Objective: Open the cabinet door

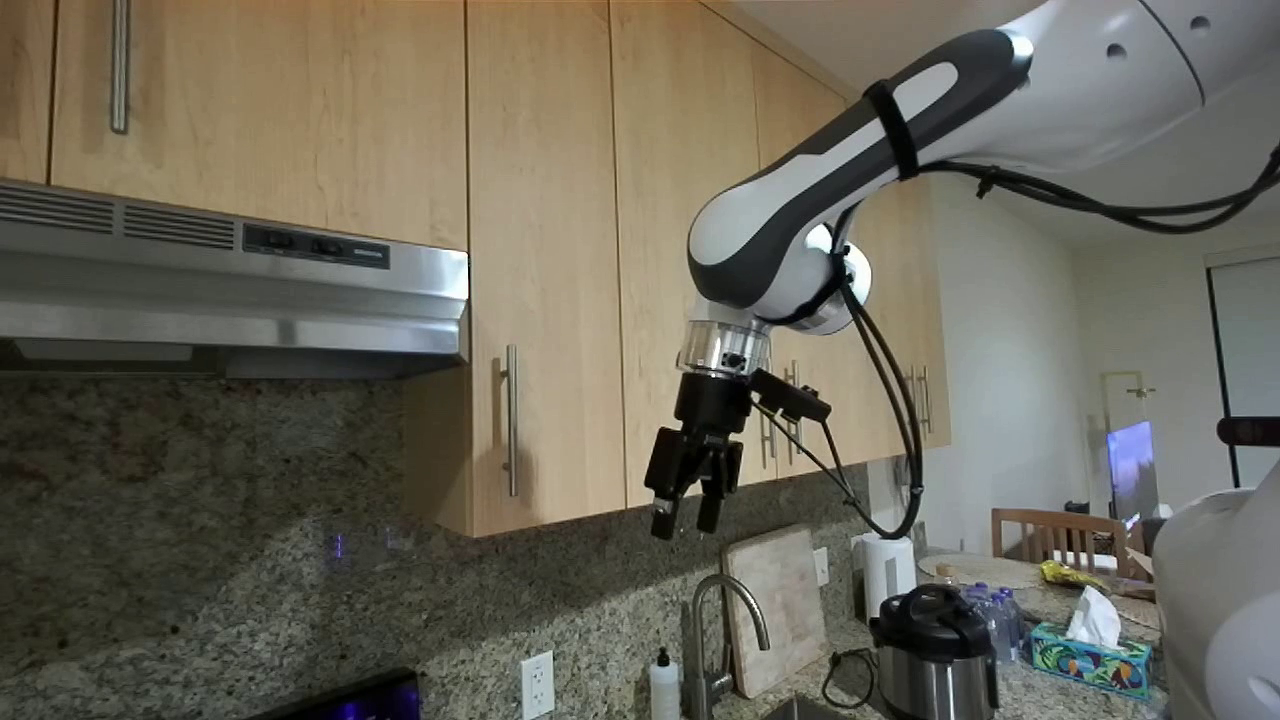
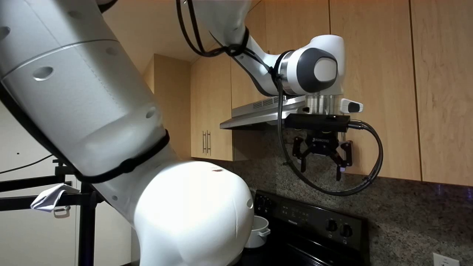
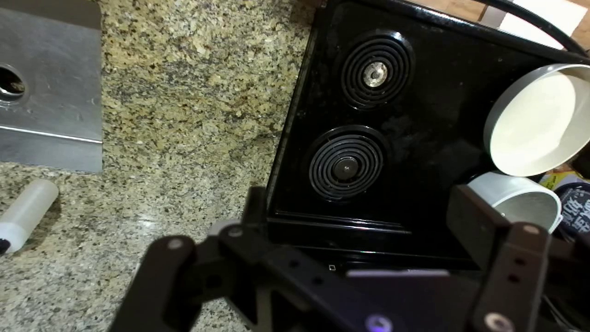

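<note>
The cabinet door [image 1: 545, 260] is tall, narrow light wood, right of the range hood, and looks closed. Its slim vertical silver handle [image 1: 512, 420] is near the lower left corner. The door also shows in an exterior view [image 2: 380, 85], where my arm and gripper cover its lower left part and most of the handle. My gripper [image 1: 686, 515] is open and empty, pointing down, to the right of the handle and apart from it. The spread fingers also show in an exterior view [image 2: 320, 170] and in the wrist view [image 3: 364, 207]. Door and handle are out of the wrist view.
A steel range hood [image 1: 230, 290] adjoins the door. Other tall wood doors [image 1: 690, 220] stand to its right. Below are a faucet [image 1: 735, 600], a cutting board [image 1: 775, 605] and a pressure cooker [image 1: 935, 640]. The wrist view shows the black stove [image 3: 428, 124] with white pots [image 3: 534, 124].
</note>
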{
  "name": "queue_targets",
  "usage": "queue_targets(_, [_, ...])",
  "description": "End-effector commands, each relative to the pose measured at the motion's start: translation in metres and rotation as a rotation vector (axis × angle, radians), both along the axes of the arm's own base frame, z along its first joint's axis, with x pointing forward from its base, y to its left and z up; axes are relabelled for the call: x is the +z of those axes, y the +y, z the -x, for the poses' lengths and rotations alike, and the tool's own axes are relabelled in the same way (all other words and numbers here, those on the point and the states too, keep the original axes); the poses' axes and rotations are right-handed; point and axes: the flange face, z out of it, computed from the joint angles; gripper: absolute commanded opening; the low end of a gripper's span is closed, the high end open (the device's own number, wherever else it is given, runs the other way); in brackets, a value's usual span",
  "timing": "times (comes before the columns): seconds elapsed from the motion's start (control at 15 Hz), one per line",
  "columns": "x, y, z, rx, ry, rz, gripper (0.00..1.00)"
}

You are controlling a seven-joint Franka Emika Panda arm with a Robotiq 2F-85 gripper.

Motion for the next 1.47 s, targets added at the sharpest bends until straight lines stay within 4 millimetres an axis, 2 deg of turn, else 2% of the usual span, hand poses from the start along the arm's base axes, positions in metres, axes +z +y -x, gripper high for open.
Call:
queue_targets(0.0, [0.001, 0.0, 0.0, 0.0, 0.001, 0.0, 1.0])
queue_targets(0.27, [0.011, 0.015, -0.007, -0.083, -0.04, 0.012, 1.0])
queue_targets(0.47, [0.026, 0.035, -0.017, -0.183, -0.113, 0.011, 1.0])
queue_targets(0.87, [0.053, 0.08, -0.059, -0.429, -0.292, 0.003, 1.0])
queue_targets(1.07, [0.062, 0.085, -0.085, -0.555, -0.378, 0.03, 1.0])
queue_targets(1.4, [0.066, 0.092, -0.111, -0.708, -0.454, 0.117, 1.0])
